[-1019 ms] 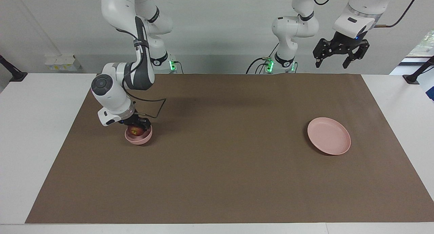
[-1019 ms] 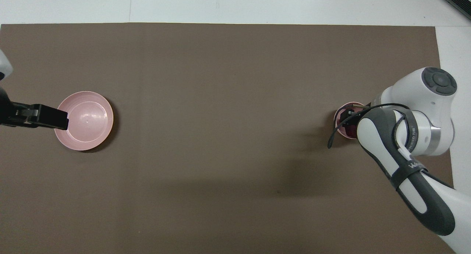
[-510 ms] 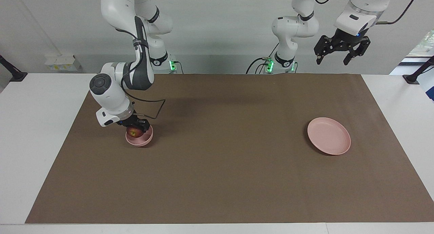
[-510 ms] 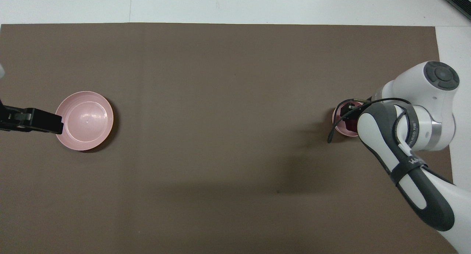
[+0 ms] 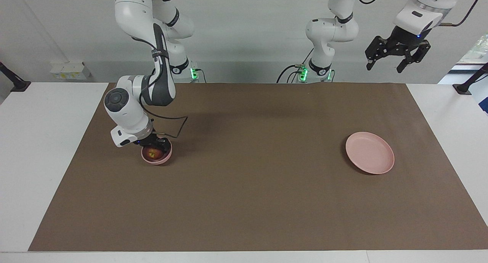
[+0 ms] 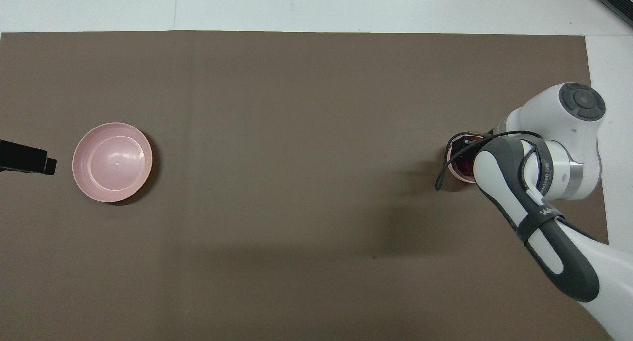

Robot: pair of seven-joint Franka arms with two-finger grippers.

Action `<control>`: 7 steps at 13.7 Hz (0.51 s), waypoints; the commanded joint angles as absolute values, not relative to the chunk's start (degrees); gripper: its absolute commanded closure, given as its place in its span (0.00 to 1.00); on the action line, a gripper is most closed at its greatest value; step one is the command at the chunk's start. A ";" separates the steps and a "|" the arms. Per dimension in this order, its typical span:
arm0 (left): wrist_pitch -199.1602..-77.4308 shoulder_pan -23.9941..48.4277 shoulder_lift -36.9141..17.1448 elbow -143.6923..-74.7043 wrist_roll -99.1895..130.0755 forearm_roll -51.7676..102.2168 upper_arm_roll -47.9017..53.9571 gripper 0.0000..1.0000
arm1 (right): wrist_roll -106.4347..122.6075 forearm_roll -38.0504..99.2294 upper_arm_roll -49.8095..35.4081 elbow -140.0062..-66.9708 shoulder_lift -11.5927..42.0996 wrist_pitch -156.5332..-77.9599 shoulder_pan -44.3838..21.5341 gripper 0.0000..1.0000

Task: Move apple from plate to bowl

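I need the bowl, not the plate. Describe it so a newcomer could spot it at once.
On the brown mat, look to the right arm's end of the table, under the right gripper. The bowl is small, deep and pale pink, with the dark red apple inside; the plate at the other end is wide, shallow and empty.

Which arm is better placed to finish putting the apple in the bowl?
The right arm. Its end effector is at the bowl with the apple inside. The left end effector hangs high, away from the plate.
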State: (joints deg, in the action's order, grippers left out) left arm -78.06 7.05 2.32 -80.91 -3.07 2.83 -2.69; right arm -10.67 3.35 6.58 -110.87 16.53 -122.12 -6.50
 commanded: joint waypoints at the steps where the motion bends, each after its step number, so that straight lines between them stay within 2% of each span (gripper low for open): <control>1: -78.05 7.38 1.67 -79.10 -4.39 3.69 -3.96 0.00 | -10.02 2.47 6.15 -109.87 16.35 -122.26 -6.33 0.00; 3: -78.05 7.21 2.10 -79.19 -4.40 3.08 -3.43 0.00 | -10.11 1.85 6.15 -108.03 14.69 -120.25 -7.11 0.00; 7: -77.61 7.12 2.46 -79.63 -4.13 3.25 -3.51 0.00 | -10.20 -1.49 5.80 -102.14 9.07 -109.80 -7.21 0.00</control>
State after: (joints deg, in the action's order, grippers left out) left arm -78.06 7.05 2.38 -80.32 -3.67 3.03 -3.13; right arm -10.67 0.92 6.40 -104.38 12.83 -115.05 -7.60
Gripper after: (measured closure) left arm 0.000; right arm 0.000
